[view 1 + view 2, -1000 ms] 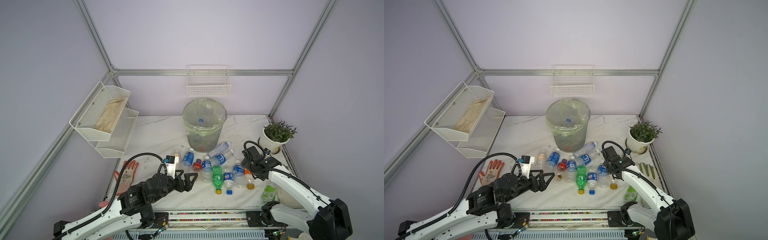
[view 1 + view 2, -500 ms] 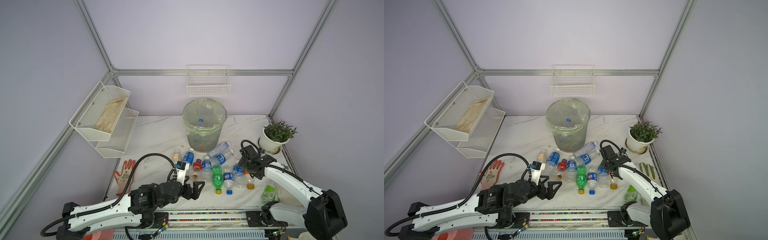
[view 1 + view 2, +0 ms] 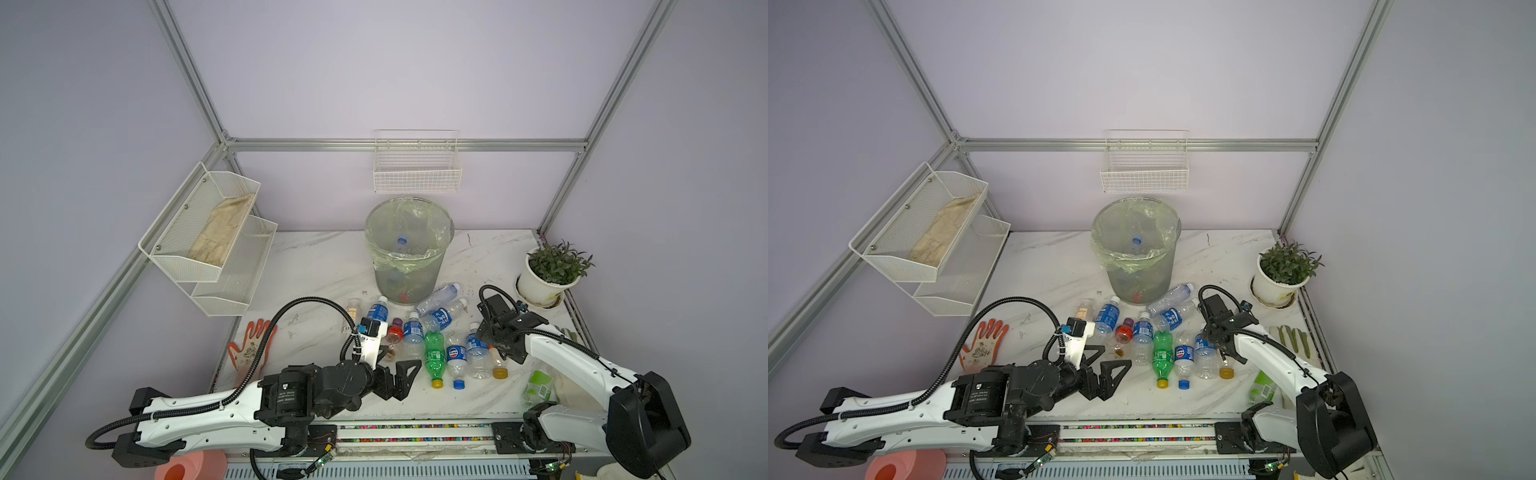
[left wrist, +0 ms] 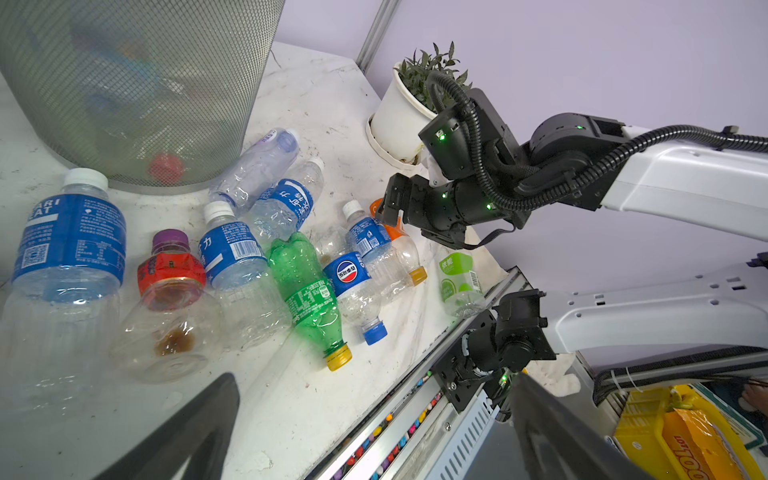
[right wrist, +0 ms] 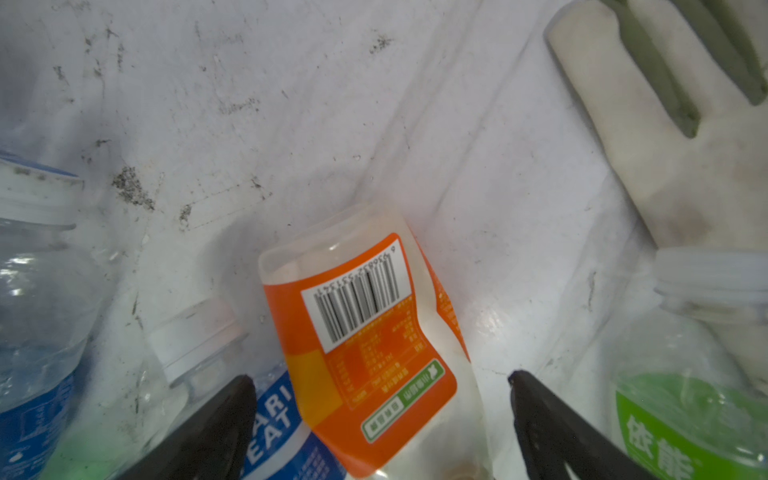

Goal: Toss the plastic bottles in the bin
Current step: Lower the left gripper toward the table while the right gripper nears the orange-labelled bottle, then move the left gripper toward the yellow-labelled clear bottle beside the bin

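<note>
Low over the bottles (image 3: 434, 353) lying on the surface (image 3: 316, 266) before the bin (image 3: 409, 266), my right claw (image 5: 379, 379) gapes empty above the orange-labelled bottle (image 5: 357, 332), left claw (image 4: 376, 380) likewise wide and empty, so next I'd lower, close, then carry it binward.

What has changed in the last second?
The left end effector swept inward toward the bottles. The right end effector edged slightly inward above the orange-labelled bottle. Both stayed open, holding nothing. Bottles and bin unmoved.
</note>
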You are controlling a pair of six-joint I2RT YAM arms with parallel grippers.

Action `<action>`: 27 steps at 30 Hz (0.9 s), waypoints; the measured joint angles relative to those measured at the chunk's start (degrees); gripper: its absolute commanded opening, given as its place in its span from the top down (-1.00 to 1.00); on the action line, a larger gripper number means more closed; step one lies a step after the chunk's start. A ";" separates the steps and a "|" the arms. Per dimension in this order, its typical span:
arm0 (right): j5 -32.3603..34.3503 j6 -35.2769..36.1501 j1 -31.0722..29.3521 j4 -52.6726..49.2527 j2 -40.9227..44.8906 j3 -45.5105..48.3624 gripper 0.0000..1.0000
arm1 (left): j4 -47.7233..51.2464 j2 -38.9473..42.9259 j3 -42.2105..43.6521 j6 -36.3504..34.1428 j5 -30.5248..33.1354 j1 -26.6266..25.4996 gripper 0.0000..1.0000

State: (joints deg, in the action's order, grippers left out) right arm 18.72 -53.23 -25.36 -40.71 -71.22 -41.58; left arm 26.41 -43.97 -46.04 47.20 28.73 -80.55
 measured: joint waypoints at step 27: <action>0.07 -2.21 1.33 8.59 -14.64 -1.55 -0.22 | -7.04 -5.53 2.78 -7.28 -5.97 24.79 -1.00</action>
State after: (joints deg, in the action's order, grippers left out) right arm 18.79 -55.44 -24.03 -32.12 -85.86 -43.13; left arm 19.38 -49.50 -43.27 39.92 22.76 -55.77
